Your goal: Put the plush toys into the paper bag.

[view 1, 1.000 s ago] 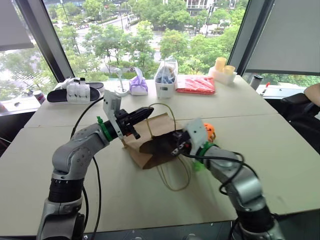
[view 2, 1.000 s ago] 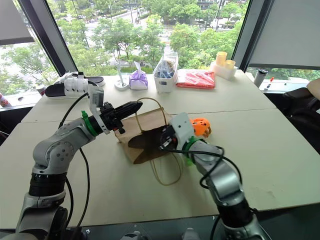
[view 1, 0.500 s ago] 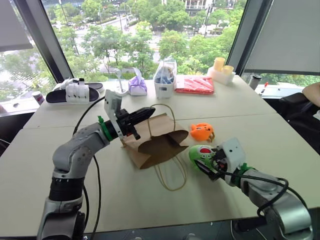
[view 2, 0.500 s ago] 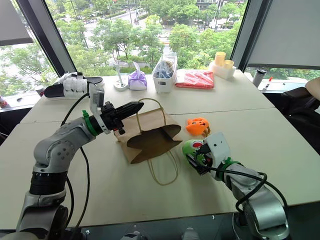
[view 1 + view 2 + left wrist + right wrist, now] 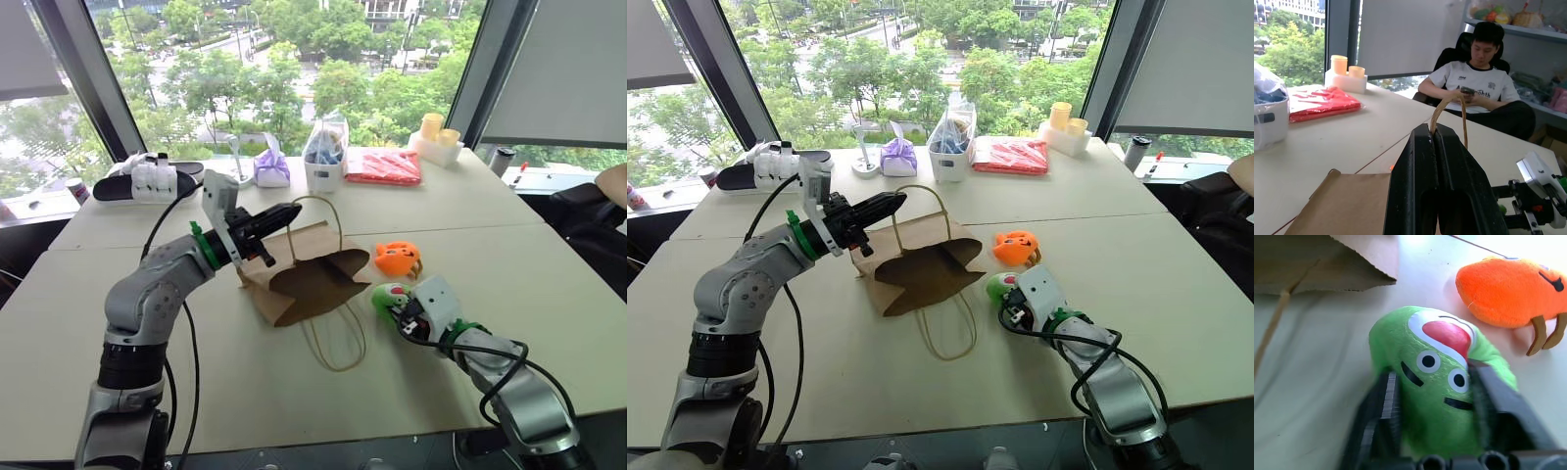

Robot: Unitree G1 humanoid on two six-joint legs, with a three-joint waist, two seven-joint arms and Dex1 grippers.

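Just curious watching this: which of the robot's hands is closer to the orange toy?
The right. Its fingers close around the green toy beside the orange toy; the left hand pinches the paper bag's handle, farther away.

The 2 black fingers of the left gripper are pressed together on a thin tan cord handle. Below them lies the open brown paper bag. A flat red packet rests on the pale table; a seated person is behind.
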